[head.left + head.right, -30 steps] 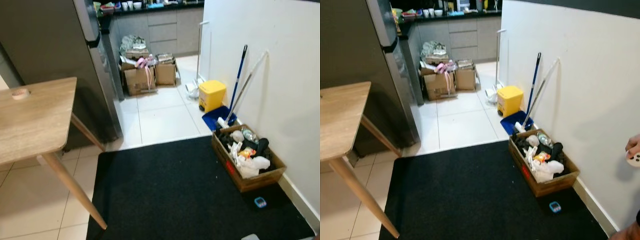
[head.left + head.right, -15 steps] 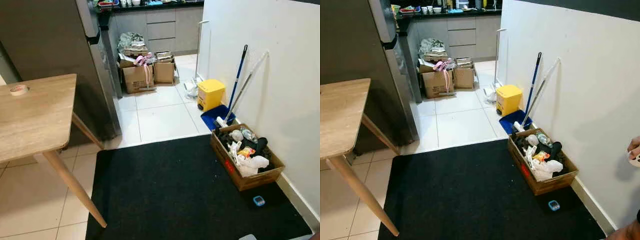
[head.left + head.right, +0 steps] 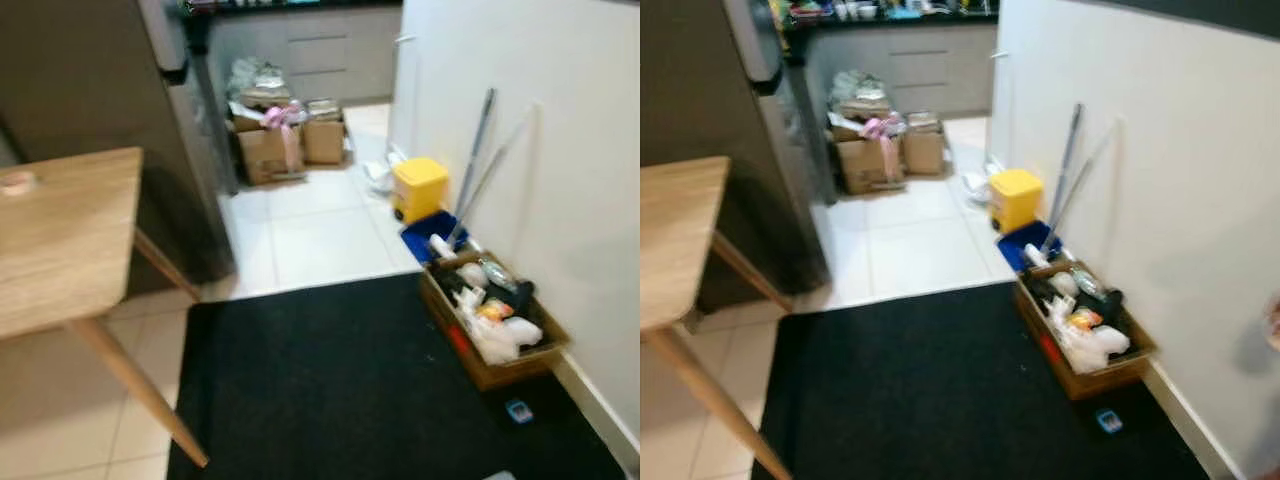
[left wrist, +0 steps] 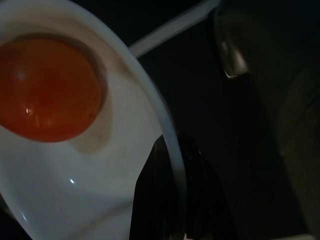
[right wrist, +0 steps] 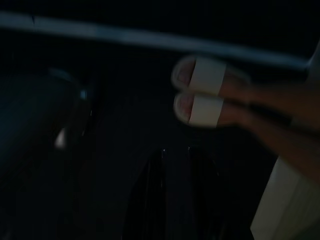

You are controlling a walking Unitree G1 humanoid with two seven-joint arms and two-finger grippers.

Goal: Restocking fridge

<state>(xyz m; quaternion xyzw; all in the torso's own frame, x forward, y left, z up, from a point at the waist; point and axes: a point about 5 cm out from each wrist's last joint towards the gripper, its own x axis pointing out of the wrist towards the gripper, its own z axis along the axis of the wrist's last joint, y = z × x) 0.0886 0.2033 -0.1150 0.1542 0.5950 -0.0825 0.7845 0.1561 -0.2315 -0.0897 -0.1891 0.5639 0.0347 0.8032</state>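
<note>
Left gripper (image 4: pixel 172 200): jaws closed on rim of white bowl (image 4: pixel 75 200) holding an orange fruit (image 4: pixel 47 90); right gripper (image 5: pixel 172 200): dark, jaw state cannot be told; fridge (image 3: pixel 90 80) at 11 o'clock, beyond wooden table (image 3: pixel 60 240).

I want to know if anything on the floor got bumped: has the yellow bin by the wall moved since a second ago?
No. The yellow bin keeps its place beside the blue dustpan and the cardboard box along the wall; the whole picture shifted, so the camera moved.
</note>
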